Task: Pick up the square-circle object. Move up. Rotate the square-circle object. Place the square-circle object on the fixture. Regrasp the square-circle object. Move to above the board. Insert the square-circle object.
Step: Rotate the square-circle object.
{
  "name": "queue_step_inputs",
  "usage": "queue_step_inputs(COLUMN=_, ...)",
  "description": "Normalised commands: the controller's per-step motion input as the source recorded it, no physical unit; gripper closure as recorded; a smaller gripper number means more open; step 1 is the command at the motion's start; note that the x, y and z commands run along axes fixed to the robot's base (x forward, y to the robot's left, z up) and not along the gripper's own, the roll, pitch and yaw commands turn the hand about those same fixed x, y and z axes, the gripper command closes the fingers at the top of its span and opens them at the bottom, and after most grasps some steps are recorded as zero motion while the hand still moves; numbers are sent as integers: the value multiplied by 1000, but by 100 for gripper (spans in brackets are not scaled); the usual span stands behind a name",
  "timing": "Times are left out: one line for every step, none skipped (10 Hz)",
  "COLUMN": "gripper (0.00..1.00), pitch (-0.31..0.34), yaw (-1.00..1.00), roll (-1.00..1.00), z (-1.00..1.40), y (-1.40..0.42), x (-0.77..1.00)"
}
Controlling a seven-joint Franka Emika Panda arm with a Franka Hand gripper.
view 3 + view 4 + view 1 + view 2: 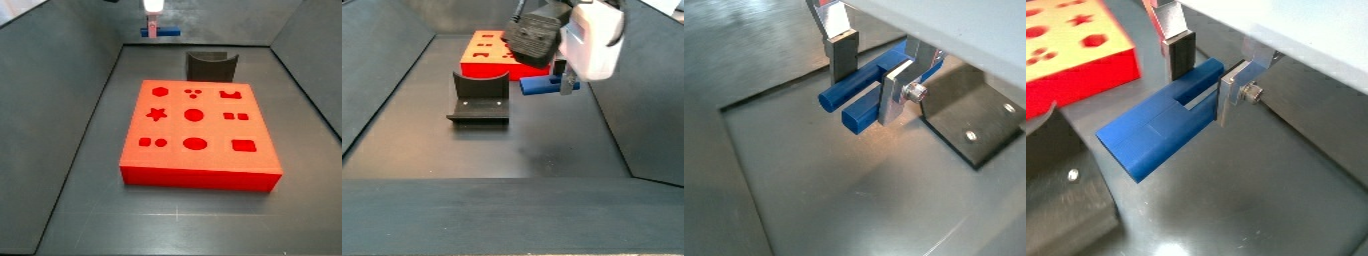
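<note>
The gripper [867, 75] is seen clamped on the small bright blue plastic square-circle object [855, 97], held beside the dark notched fixture [478, 97]; placing, regrasping and insertion are judged outstanding.

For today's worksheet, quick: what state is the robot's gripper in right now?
Gripper: shut on the square-circle object, beside the fixture.

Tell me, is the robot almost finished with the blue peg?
Not nearly. The gripper has its fingers around the blue peg, well above the floor beside the fixture. The fixture's notch is empty, and no blue shows in the red board's holes. Turning it, resting it on the fixture, regrasping and inserting remain.
</note>
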Motion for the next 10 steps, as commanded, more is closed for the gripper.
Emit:
queue_step_inputs(gripper=100, pitch=-7, yaw=-1000, roll=-3, z=-24, y=16, x=28)
queue_step_inputs(gripper=100, pitch=-7, yaw=-1000, roll=-4, z=-24, y=17, x=28)
queue_step_inputs(gripper=100, pitch=-7, yaw=-1000, roll=-4, z=-24, y=17, x=28)
queue_step_inputs(gripper=100, pitch=-8, yaw=-1000, roll=-4, z=-24, y=17, x=28)
queue_step_inputs(gripper=100, pitch=-8, yaw=-1000, roll=-4, z=-24, y=17, x=28)
queue_step_inputs(gripper=100, pitch=-9, yaw=-1000, roll=-4, z=-24, y=17, x=28)
queue_step_inputs(gripper=100, pitch=-9, yaw=-1000, roll=-5, z=-24, y=17, x=28)
queue_step_inputs(gripper=100, pitch=-9, yaw=-1000, roll=-5, z=-24, y=17, x=28)
queue_step_inputs(gripper=100, pitch=-10, yaw=-1000, roll=-5, z=-24, y=17, x=28)
queue_step_inputs(gripper=100, pitch=-10, yaw=-1000, roll=-5, z=-24, y=17, x=28)
